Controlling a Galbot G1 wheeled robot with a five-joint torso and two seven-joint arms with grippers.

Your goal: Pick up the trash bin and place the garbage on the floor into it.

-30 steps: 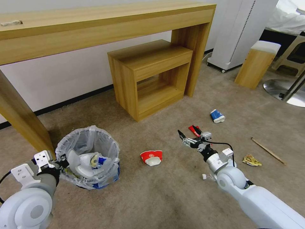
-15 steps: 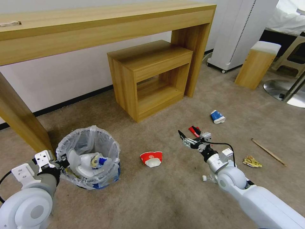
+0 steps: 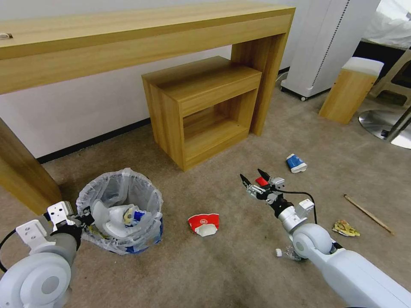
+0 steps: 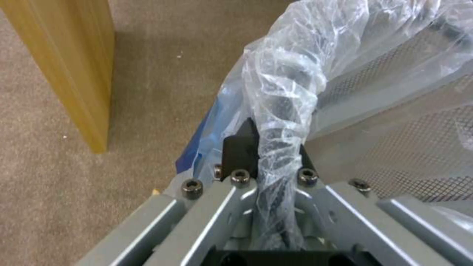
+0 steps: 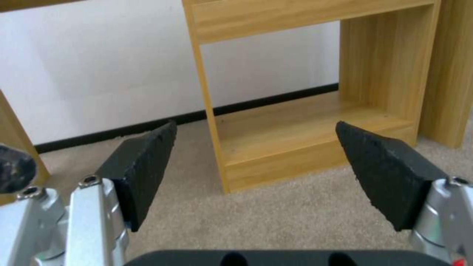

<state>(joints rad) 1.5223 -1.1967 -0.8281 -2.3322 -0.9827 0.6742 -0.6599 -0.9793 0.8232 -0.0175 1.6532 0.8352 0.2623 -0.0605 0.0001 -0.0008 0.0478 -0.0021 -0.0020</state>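
While your left gripper point(image 4: 268, 155) has its fingers clamped on the bagged rim of the trash bin point(image 3: 122, 201), which is held up off the floor point(image 3: 214, 265) beside a table leg point(image 3: 23, 179), your right gripper point(image 3: 253, 180) hovers with fingers spread apart above a red wrapper point(image 3: 261, 181), the red-white cup point(image 3: 204, 223) lying between them.

Even, bright indoor light, no harsh glare. Soft shadows under long wooden desk point(image 3: 141, 38) and inside small cabinet point(image 3: 205, 107). Head view bows straight lines toward edges. Left wrist view soft, near metal blurred; right wrist view slightly hazy, black pads point(image 5: 143, 173) unsharp.
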